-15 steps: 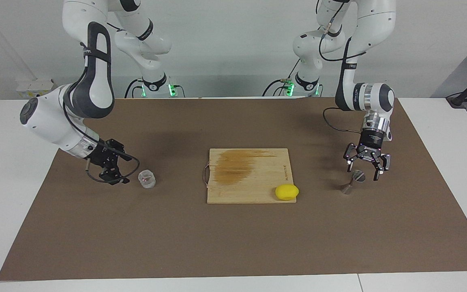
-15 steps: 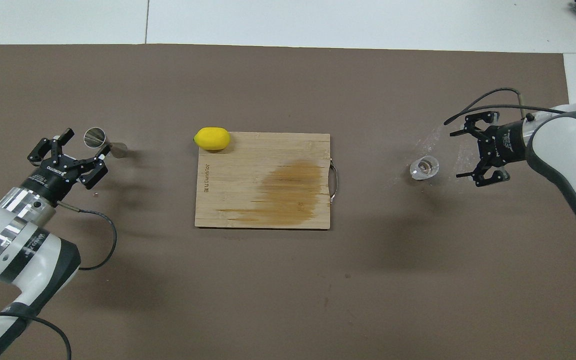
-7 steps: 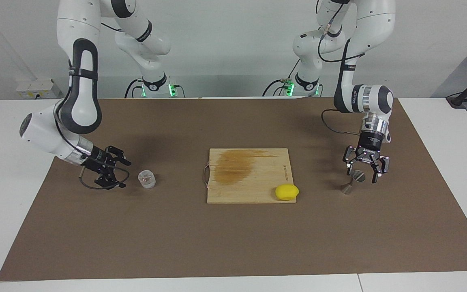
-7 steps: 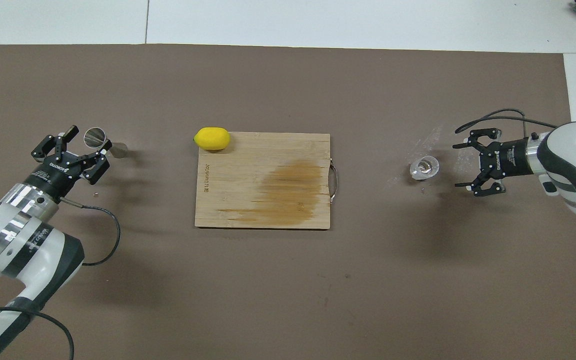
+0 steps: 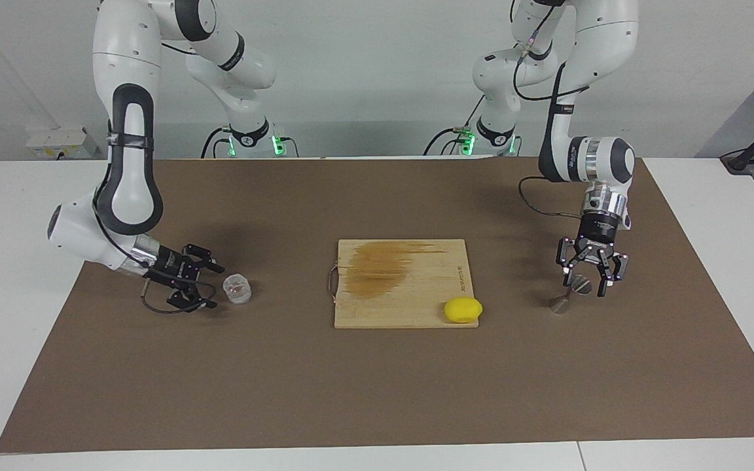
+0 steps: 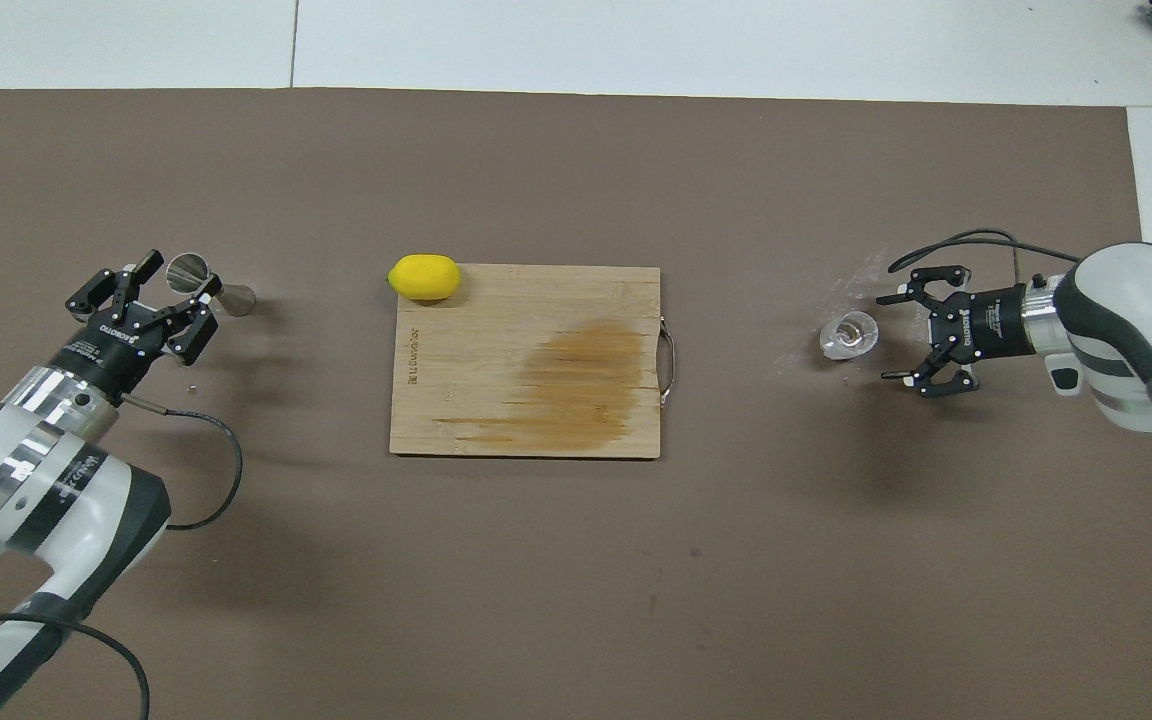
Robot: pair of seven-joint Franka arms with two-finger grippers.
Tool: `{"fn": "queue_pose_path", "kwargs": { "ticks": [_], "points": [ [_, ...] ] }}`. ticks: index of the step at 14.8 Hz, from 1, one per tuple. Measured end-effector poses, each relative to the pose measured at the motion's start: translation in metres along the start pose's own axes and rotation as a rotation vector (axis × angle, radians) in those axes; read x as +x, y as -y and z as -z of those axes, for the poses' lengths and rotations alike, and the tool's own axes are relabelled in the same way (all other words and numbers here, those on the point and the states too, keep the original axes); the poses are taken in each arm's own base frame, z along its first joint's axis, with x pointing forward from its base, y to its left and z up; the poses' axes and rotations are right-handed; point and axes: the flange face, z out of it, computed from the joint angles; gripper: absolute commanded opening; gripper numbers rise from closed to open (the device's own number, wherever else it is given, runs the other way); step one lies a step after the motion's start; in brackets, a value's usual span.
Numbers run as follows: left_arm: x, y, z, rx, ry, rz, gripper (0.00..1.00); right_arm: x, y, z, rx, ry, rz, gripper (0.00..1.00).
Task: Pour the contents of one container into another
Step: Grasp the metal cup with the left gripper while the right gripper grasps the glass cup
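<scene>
Both pincers gape: left pincer (image 5: 586, 282) astride jigger (image 5: 570, 293), right pincer (image 5: 210, 286) beside cup (image 5: 237, 288).

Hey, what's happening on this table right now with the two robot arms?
Two arms are setting up a pour. The left gripper is down around the top of the metal jigger at its end of the table. The right gripper, fingers open, sits low beside the clear cup with something pinkish inside, not yet gripping it. Between them lies a stained wooden cutting board with a lemon on its corner. Nothing has been lifted or poured.
</scene>
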Motion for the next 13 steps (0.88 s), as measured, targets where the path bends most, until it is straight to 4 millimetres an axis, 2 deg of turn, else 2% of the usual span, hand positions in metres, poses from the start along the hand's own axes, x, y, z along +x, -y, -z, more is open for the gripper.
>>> {"fn": "queue_pose_path", "kwargs": {
  "ticks": [4, 6, 7, 9, 13],
  "points": [
    [0.0, 0.003, -0.002, -0.001, 0.002, 0.008, 0.68, -0.003, 0.002, -0.004, 0.013, 0.039, 0.004, 1.0],
    [0.0, 0.004, -0.002, -0.003, 0.0, 0.011, 0.59, -0.002, 0.002, -0.006, 0.016, 0.045, -0.002, 1.0],
    [0.0, 0.005, -0.002, -0.004, 0.0, 0.014, 0.47, -0.001, 0.002, -0.007, 0.015, 0.046, -0.003, 1.0],
    [0.0, 0.005, -0.002, -0.008, 0.001, 0.02, 0.0, -0.001, 0.003, -0.009, 0.012, 0.047, -0.003, 1.0],
    [-0.001, 0.006, -0.003, -0.01, -0.002, 0.019, 0.0, 0.001, 0.003, -0.02, 0.007, 0.064, -0.015, 1.0]
  ]
}}
